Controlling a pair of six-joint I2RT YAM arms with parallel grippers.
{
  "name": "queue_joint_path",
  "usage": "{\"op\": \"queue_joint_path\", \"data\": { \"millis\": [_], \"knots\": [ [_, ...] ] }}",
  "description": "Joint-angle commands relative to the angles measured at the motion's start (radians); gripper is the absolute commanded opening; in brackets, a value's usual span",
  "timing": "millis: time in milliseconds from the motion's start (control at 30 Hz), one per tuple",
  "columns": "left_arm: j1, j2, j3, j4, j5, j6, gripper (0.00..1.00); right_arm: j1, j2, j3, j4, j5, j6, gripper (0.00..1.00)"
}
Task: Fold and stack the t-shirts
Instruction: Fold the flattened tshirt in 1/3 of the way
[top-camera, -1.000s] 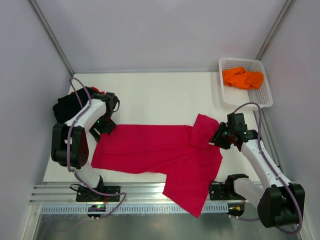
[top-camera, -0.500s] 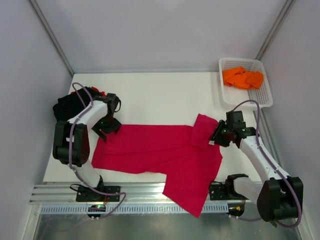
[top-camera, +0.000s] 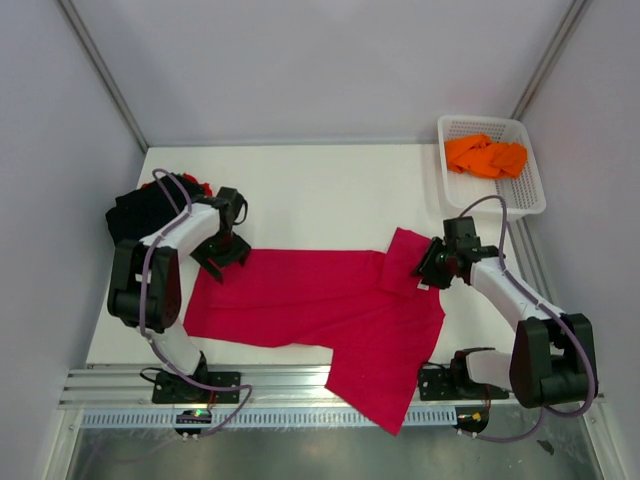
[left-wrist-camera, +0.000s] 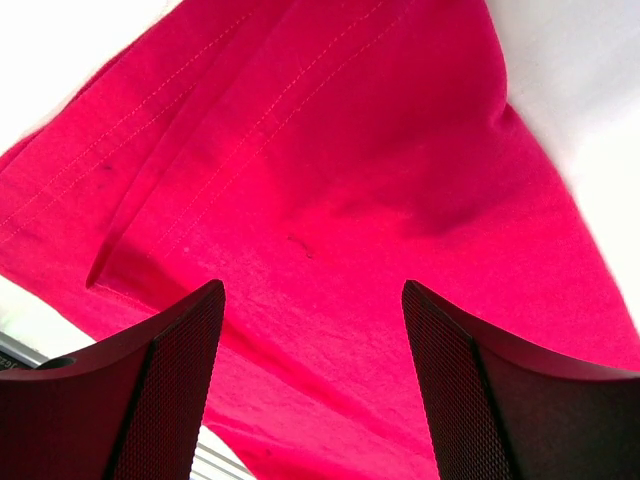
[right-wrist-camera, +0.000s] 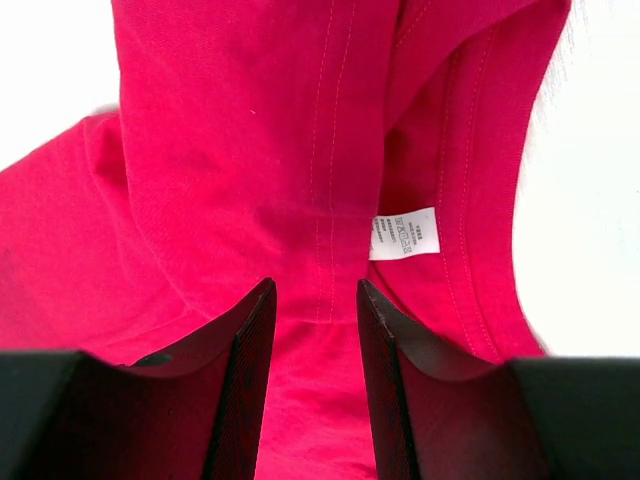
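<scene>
Jaws wide apart on left tool (left-wrist-camera: 312, 290), released, gripping nothing; hanging just over one end of the crimson t-shirt (top-camera: 310, 295) near the left edge of the surface (top-camera: 320, 190). Shifted a little rightward, further in over the cloth, compared with a second ago. Jaws part-way apart on right tool (right-wrist-camera: 315, 285), nothing seen clamped; poised over the opposite end, white label (right-wrist-camera: 404, 233) just beyond the fingertips. Nudged slightly toward the far edge over the same second.

Cloth itself unmoved: spread across the near middle of the surface, a flap folded back on the right, one part drooping over the near edge. Likely meaning: both tools lining up for a pinch, fold not yet begun.

Black t-shirt (top-camera: 130, 215) heaped at the left edge; orange t-shirt (top-camera: 485, 155) in the white basket (top-camera: 532, 195) at the far right corner.
</scene>
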Motion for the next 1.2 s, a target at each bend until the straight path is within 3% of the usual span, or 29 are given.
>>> {"op": "queue_joint_path", "data": {
  "millis": [0, 200, 300, 633, 967, 1167],
  "knots": [
    [-0.003, 0.002, 0.002, 0.011, -0.002, 0.0, 0.73, 0.01, 0.015, 0.039, 0.055, 0.016, 0.0, 0.43],
    [-0.003, -0.003, 0.017, 0.003, -0.003, 0.01, 0.73, 0.01, 0.039, 0.088, -0.025, 0.26, 0.038, 0.43],
    [-0.003, -0.003, 0.019, 0.003, -0.005, 0.013, 0.73, 0.01, 0.033, 0.09, -0.033, 0.31, 0.055, 0.43],
    [-0.003, -0.001, 0.025, 0.002, -0.011, 0.026, 0.73, 0.01, 0.09, 0.092, 0.03, 0.295, 0.067, 0.43],
    [-0.003, 0.002, 0.022, 0.005, -0.022, 0.033, 0.73, 0.01, 0.114, 0.046, 0.2, 0.151, 0.099, 0.43],
    [-0.003, 0.006, 0.023, 0.002, -0.022, 0.033, 0.73, 0.01, 0.139, 0.072, 0.17, 0.149, 0.093, 0.43]
  ]
}}
